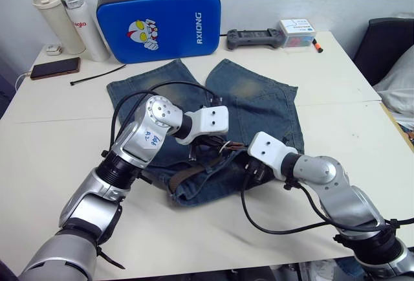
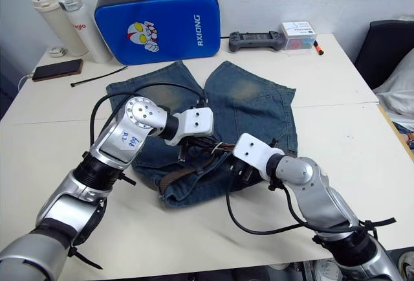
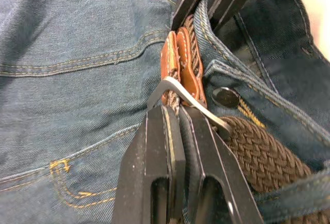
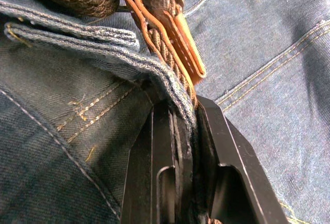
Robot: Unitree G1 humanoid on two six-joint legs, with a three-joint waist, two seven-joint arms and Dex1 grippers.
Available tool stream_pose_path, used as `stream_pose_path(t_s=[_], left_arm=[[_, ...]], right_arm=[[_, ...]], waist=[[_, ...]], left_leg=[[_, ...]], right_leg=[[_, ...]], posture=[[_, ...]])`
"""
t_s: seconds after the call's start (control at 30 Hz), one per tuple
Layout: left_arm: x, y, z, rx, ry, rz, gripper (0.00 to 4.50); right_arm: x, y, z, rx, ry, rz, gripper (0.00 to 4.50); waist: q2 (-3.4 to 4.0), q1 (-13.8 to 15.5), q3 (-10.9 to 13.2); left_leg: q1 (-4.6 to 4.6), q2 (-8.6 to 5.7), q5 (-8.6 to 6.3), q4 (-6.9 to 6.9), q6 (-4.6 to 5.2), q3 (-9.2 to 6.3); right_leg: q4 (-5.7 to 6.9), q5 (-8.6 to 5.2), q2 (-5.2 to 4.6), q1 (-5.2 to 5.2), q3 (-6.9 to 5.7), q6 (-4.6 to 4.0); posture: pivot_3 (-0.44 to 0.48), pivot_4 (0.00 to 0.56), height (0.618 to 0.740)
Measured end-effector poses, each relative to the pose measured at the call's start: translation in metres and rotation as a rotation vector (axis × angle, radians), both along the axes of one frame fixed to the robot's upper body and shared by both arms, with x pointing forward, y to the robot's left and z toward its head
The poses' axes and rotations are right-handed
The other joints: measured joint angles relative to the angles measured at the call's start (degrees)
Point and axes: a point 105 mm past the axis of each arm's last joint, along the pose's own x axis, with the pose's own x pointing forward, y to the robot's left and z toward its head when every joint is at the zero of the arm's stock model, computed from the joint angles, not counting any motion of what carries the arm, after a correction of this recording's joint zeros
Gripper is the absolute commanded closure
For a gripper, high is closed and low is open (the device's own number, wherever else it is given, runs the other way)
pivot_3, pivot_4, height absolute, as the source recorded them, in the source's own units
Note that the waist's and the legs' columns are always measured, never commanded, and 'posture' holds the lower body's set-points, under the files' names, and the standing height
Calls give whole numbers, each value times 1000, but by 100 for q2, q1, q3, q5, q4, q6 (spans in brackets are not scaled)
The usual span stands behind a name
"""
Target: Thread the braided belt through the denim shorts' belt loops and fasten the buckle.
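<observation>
On the white table [image 1: 58,138] the faded blue denim shorts [image 1: 259,103] lie mid-table, waistband toward the near edge, where both bent arms meet: the left gripper [image 3: 178,113] pinches the dark-brown braided belt [image 3: 263,154] at its silver buckle [image 3: 175,87], the right gripper [image 4: 185,118] clamps waistband and belt

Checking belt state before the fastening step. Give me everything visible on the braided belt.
The braided belt is a brown woven strap lying along the waistband of the denim shorts, partly tucked under denim. Near the buckle, a silver-grey metal frame, it carries tan stitched leather tabs. The left tool is shut on the belt at the buckle; the right tool pinches the strap together with the waistband edge. Whether it is fastened cannot be told.
</observation>
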Motion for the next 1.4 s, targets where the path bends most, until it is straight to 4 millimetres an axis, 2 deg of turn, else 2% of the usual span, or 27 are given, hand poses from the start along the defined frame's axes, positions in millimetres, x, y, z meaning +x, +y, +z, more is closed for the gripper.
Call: stream_pose_path(t_s=[0.13,0.2,0.23,0.27,0.37,0.4,0.47,0.5,0.6,0.7,0.8,0.87,1.03,1.17,1.4], left_arm=[[-1,-6,-4,5,8,-3,4500],[-2,-7,-4,5,9,-3,4500],[-2,-8,-5,3,11,-7,4500],[-3,-9,-5,6,13,-13,4500],[-5,-10,-5,12,9,-20,4500],[-6,-11,-4,11,3,-24,4500],[-8,-12,-2,5,-2,-25,4500],[-9,-13,-2,2,-2,-22,4500],[-13,-16,-4,-10,17,-15,4500],[-15,-17,-10,-21,45,11,4500],[-15,-15,-9,-18,34,25,4500],[-16,-15,-10,-15,33,28,4500],[-15,-15,-9,-16,21,34,4500],[-15,-14,-9,-16,22,39,4500],[-15,-15,-10,-15,19,43,4500]], right_arm=[[-1,-2,-3,-4,29,-4,4465],[-1,-2,-2,-1,30,-7,3567],[-1,-2,-2,10,36,-7,3350],[-2,0,0,33,49,-7,2736],[-8,2,1,80,108,5,1541],[-10,2,3,97,122,11,948],[-13,1,7,132,152,14,199],[-15,1,9,149,164,15,36],[-16,-5,17,194,176,10,36],[-15,-24,32,219,181,-12,36],[-8,-37,52,222,125,-21,36],[-3,-43,57,200,99,-19,36],[3,-54,47,88,89,-3,36],[1,-46,30,72,116,41,36],[9,-37,18,33,74,62,36]], waist=[[0,3,0],[0,3,0],[0,6,0],[0,7,0],[0,8,0],[0,9,0],[0,13,0],[0,14,0],[0,17,0],[0,24,0],[0,15,0],[0,14,0],[0,21,0],[0,16,0],[0,15,0]], left_leg=[[0,0,0,1,0,0],[0,0,0,1,0,0],[0,0,0,1,0,0],[0,0,0,2,0,0],[-2,0,-1,3,1,0],[-2,0,-1,3,1,-1],[-2,0,-2,3,2,-1],[-2,0,-2,4,2,-2],[-2,-1,-3,4,4,-1],[-3,-1,-5,7,6,-1],[-1,0,-5,5,5,0],[-2,1,-6,5,4,1],[-3,0,-6,8,5,3],[-2,0,-6,9,5,4],[-2,0,-6,11,5,4]], right_leg=[[0,0,0,0,0,0],[-1,0,0,0,0,0],[-1,0,0,0,0,0],[-1,0,-1,0,0,0],[-1,0,-1,0,0,0],[-1,0,-1,0,0,0],[-1,0,-2,1,0,0],[-1,0,-2,1,0,0],[-1,0,-2,2,0,0],[-2,0,-2,2,0,0],[-8,0,-2,1,1,0],[-8,0,-2,1,1,0],[-11,0,-2,2,1,0],[-9,0,-2,2,2,0],[-11,0,-2,1,2,0]], posture=[[0,150,740],[0,150,740],[0,150,740],[0,150,740],[0,150,740],[0,150,740],[0,150,740],[0,150,740],[0,150,740],[0,150,740],[0,150,740],[0,150,740],[0,150,740],[0,150,740],[0,150,740]])
